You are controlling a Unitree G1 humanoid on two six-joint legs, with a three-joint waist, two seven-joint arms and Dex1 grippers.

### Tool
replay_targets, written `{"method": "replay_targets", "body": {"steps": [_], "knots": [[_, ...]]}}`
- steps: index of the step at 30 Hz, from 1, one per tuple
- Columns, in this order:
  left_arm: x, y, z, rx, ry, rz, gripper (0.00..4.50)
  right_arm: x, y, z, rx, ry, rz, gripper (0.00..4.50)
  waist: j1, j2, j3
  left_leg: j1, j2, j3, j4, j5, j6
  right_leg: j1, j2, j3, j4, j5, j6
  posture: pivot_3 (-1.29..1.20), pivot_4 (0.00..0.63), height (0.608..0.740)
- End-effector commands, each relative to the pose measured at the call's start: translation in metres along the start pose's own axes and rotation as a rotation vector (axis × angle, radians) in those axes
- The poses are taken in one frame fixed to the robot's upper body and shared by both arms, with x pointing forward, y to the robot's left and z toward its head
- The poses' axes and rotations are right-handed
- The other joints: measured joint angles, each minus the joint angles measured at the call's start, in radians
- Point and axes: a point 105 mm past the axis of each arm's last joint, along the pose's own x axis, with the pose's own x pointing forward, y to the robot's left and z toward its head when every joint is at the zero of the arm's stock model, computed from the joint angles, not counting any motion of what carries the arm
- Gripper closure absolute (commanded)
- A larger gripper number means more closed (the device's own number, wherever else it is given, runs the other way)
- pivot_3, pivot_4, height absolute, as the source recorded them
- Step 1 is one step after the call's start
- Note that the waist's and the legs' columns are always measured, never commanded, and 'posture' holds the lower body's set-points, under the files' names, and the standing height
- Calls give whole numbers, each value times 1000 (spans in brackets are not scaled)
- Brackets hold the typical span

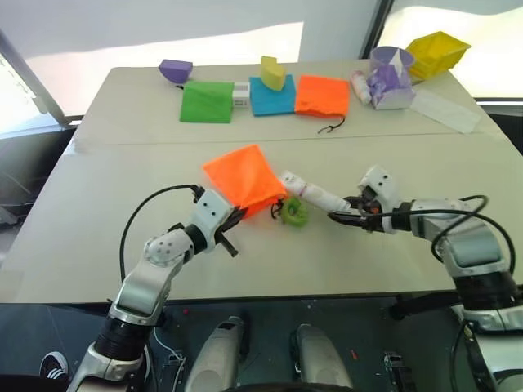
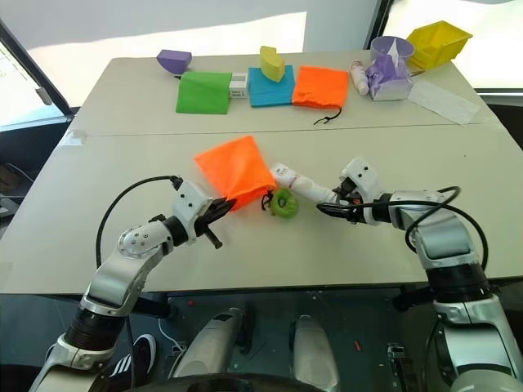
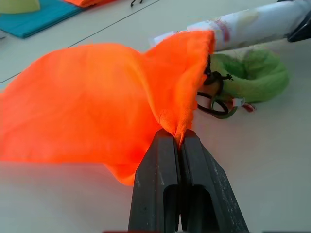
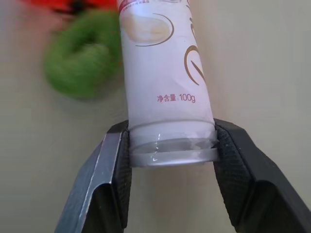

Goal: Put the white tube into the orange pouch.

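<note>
White tube (image 4: 165,82) between right end effector (image 4: 167,160) fingers

The white tube's (image 1: 309,191) far end is beside the orange pouch's (image 1: 243,178) mouth, not yet in it. Its small reddish print stays unreadable from the head views.

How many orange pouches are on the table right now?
2. One orange pouch lies near the front, pinched at its edge by the left gripper, with the white tube at its mouth. The other orange pouch lies in the back row, beside the blue pouch.
</note>
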Motion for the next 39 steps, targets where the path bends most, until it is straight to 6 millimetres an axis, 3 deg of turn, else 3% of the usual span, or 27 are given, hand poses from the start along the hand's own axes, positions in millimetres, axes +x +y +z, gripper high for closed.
{"method": "replay_targets", "body": {"steps": [1, 3, 5, 9, 12, 15, 24, 33, 39], "knots": [[-2, 2, 13, 17, -47, 9, 4500, -27, 49, 27, -26, -80, 222, 2685, 4, 0, 0, 0, 0, 0, 0, 0, 1, 0, 0, 0, 0, 0, 0, 0, 150, 740], [-1, 2, 14, 11, -52, 13, 4500, -29, 78, 14, -8, -11, 329, 2685, 9, 0, 0, 0, 1, -1, 0, -1, 2, 2, 0, -1, -5, -1, 0, 0, 150, 740], [-1, 3, 16, 16, -55, 15, 4500, -23, 90, 9, -16, -6, 339, 2685, 12, 0, 0, 0, 1, -1, -1, -2, 3, 2, 0, -1, -9, -1, 0, 0, 150, 740], [-1, 4, 17, 24, -51, 13, 4500, -1, 73, -6, -64, 28, 168, 2685, 11, 0, 0, 0, 1, 2, -1, -3, 5, 2, -6, -4, -14, 2, 2, 0, 150, 740], [-3, 5, 17, 27, -52, 16, 4500, -5, 27, 3, -65, -17, -31, 2685, 15, 0, 0, 0, 0, 2, 0, -3, 5, 1, -8, -8, -15, 4, 3, 0, 150, 740], [-4, 5, 16, 28, -48, 15, 4500, -9, 8, 8, -91, -27, -101, 2685, 23, 0, 0, 0, 0, 2, 0, -3, 5, 1, -8, -8, -16, 6, 3, 0, 150, 740], [-14, 4, 22, 32, -70, -33, 4500, -17, -5, 4, -144, 8, -125, 2685, 22, 0, 0, 0, 0, 1, 0, -3, 5, 2, -7, -9, -16, 6, 4, 0, 150, 740], [-21, 6, 25, 34, -80, -79, 4500, -45, 8, -8, -168, 126, 31, 2685, 21, 0, 0, 0, 0, 1, 1, -4, 5, 2, -8, -9, -16, 6, 4, 0, 150, 740], [-23, 4, 25, 56, -72, -117, 4500, -59, 5, 4, -151, 97, 31, 2685, 19, 0, 0, 0, 1, 1, 0, -4, 5, 2, -8, -9, -16, 5, 3, 0, 150, 740]]}}
